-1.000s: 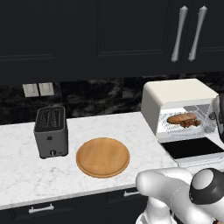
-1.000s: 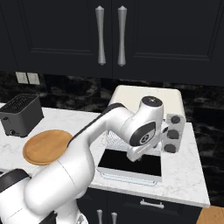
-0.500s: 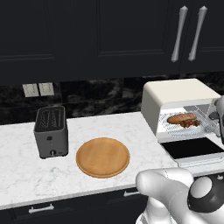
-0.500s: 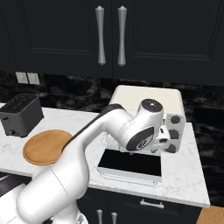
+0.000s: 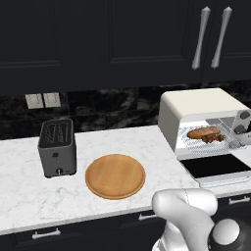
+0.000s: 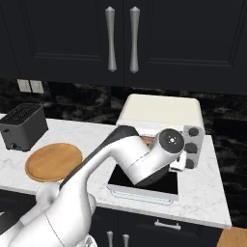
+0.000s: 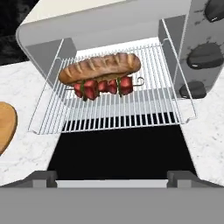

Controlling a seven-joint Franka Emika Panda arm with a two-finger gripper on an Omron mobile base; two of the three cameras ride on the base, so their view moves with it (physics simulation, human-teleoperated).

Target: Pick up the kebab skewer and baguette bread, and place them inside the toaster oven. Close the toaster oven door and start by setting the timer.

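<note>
Golden-brown baguette bread (image 7: 100, 66) and the kebab skewer (image 7: 105, 86) lie side by side on the wire rack (image 7: 113, 109) inside the toaster oven (image 5: 196, 115). Its toaster oven door (image 7: 120, 151) hangs flat open, awaiting closing. The gripper's jaws stand wide apart, holding nothing.

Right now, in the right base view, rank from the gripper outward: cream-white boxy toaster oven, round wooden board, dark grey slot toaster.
1. Cream-white boxy toaster oven, right of centre, directly before the open gripper.
2. Round wooden board, left on the counter.
3. Dark grey slot toaster, far left.
</note>
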